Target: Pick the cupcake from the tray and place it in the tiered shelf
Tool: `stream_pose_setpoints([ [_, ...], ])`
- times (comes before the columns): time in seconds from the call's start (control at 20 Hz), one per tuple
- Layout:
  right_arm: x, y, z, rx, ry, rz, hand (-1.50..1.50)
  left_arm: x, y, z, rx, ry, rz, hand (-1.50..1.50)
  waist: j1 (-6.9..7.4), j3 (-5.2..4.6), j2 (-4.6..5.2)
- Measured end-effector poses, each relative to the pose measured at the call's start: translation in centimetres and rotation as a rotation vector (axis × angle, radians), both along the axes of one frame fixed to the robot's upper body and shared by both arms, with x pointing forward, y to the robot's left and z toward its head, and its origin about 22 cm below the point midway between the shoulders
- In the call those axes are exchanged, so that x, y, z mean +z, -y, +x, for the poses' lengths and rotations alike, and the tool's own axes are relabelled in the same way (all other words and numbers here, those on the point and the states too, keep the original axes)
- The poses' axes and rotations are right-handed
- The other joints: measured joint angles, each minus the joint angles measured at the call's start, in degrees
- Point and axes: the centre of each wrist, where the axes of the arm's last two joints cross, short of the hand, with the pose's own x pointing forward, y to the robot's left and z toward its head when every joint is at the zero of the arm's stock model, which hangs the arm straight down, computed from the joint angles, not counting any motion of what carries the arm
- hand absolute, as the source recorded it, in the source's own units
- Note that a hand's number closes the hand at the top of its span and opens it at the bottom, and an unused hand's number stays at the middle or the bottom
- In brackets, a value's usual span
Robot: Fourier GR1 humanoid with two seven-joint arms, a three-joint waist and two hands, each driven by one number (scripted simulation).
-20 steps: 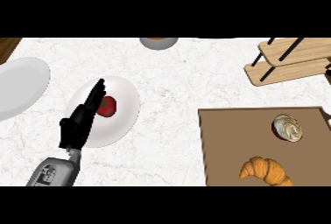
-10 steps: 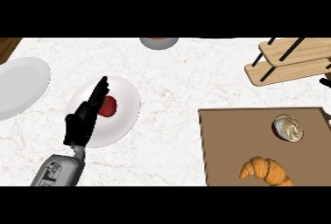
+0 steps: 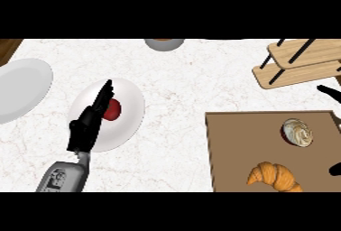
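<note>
Cupcake (image 3: 297,132) sits untouched on the tray (image 3: 233,149); right hand (image 3: 331,93), fingers unreadable, should descend squarely, left hand (image 3: 90,124) resting released.

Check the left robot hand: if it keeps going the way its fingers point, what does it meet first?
Probably nothing nearby: the left robot hand points up-right over the plate, then bare counter toward the bowl. Height unclear.

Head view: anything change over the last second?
The right robot hand has come in at the right edge, its dark fingers now showing between the tiered shelf and the tray, nearer the cupcake. Nothing grasped or released. The left robot hand stays open over the plate; croissant unmoved.
</note>
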Motion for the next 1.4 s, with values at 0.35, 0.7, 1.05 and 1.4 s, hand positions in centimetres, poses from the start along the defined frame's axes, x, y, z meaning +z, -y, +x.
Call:
stream_pose_setpoints([
  [0.35, -0.9, 0.0, 0.5, -0.003, -0.017, -0.019, -1.5, -0.1, -0.7, 0.0, -0.002, -0.001, 0.004, 0.0, 0.04, 0.0, 0.02],
  [0.7, -2.4, -0.6, 1.2, -0.006, -0.038, -0.062, -1.5, 0.4, -0.7, 0.0, -0.008, -0.005, 0.006, 0.0, 0.09, 0.01, 0.03],
  [1.05, -4.5, -1.3, 1.5, -0.009, -0.035, -0.086, -1.5, 0.0, -0.8, 0.4, -0.002, -0.005, -0.001, 0.0, 0.04, 0.01, 0.03],
  [1.4, -6.1, -0.5, 1.9, -0.018, -0.052, -0.097, -1.5, 0.5, -1.0, 0.5, -0.004, 0.0, 0.002, 0.0, 0.06, 0.01, 0.02],
])
